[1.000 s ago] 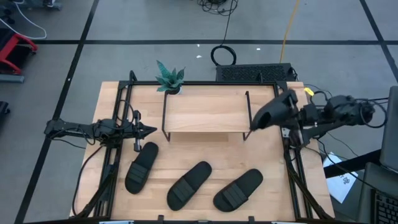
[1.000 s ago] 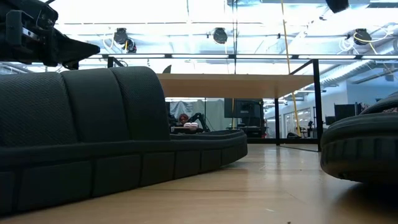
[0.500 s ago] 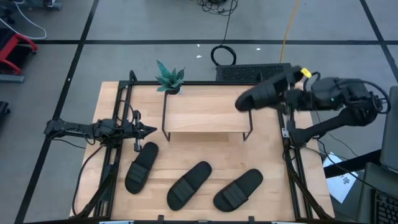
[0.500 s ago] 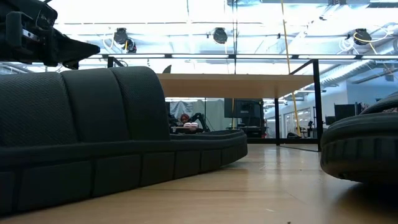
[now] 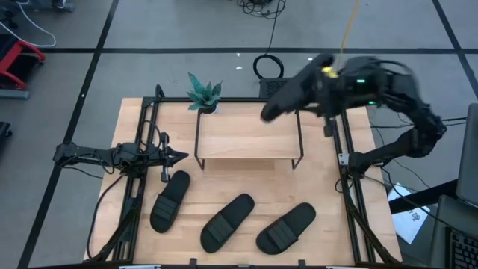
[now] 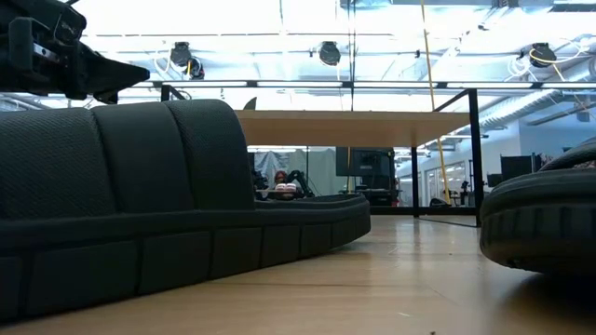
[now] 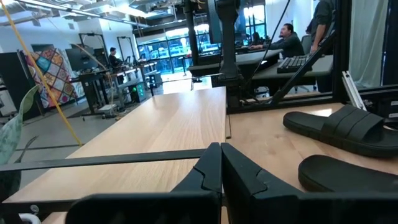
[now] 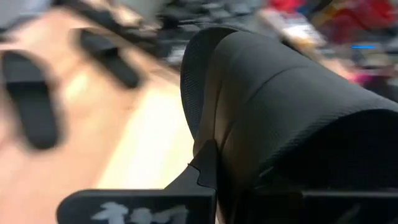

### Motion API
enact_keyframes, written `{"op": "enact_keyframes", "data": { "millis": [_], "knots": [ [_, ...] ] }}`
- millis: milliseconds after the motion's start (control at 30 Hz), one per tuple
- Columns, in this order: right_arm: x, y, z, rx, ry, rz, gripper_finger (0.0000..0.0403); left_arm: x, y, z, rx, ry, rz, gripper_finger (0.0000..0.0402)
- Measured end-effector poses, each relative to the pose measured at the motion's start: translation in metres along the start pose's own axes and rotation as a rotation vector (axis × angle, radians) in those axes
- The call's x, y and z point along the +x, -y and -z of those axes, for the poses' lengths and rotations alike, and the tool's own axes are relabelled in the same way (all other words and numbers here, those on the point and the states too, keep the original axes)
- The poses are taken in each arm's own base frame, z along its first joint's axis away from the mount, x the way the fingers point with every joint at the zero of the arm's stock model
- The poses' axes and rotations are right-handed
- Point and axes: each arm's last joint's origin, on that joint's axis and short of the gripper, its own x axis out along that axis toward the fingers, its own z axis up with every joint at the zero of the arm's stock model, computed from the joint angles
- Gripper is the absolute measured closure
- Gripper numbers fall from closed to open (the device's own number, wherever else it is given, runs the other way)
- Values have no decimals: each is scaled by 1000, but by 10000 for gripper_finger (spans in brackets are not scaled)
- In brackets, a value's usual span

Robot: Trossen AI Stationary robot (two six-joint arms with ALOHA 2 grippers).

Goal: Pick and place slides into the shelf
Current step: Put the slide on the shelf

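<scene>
Three black slides lie sole-down on the near part of the table: one (image 5: 170, 200), one (image 5: 228, 222) and one (image 5: 286, 228). My right gripper (image 5: 317, 84) carries a fourth slide (image 5: 286, 99) in the air over the far right corner of the shelf (image 5: 246, 136), and is shut on it. The shelf's light top board is bare. My left gripper (image 5: 179, 156) is shut on nothing and hovers by the shelf's left end, above the left slide. The left wrist view shows the shelf board (image 7: 168, 124) and two slides (image 7: 342, 127), (image 7: 348, 175). My right gripper holds the slide by the ribbed strap (image 8: 280, 106), at the strap's edge (image 8: 208, 134) beside my fingers (image 8: 202, 171). The strap itself hides how the second finger sits. The slide is lifted clear of table and shelf and sticks out from the gripper toward the table's left.
A small potted plant (image 5: 203, 93) stands at the shelf's far left corner. Black frame rails run along the table's left (image 5: 138, 179) and right (image 5: 351, 202) sides. A keyboard (image 5: 299, 86) lies beyond the far edge. In the low view, slides (image 6: 121, 214), (image 6: 540, 223) fill the foreground.
My right arm has swung from beside the shelf's right end up and toward the far left, carrying the slide with it. The slide now hangs over the shelf's far right corner. My left arm and the three slides on the table have stayed put.
</scene>
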Motion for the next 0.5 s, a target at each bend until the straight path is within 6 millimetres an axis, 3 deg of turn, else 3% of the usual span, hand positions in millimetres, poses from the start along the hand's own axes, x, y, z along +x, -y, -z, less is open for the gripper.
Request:
{"op": "enact_keyframes", "data": {
  "millis": [200, 300, 500],
  "knots": [
    [57, 21, 46, 192, -331, -203, 402, 0, 0, 2, 31, -23, 4, 394],
    [79, 24, 65, 304, -417, -375, 402, 0, 1, 5, 43, -49, 9, 394],
    [116, 25, 78, 339, -452, -508, 400, 0, 1, 7, 86, -70, 13, 394]
  ]
}}
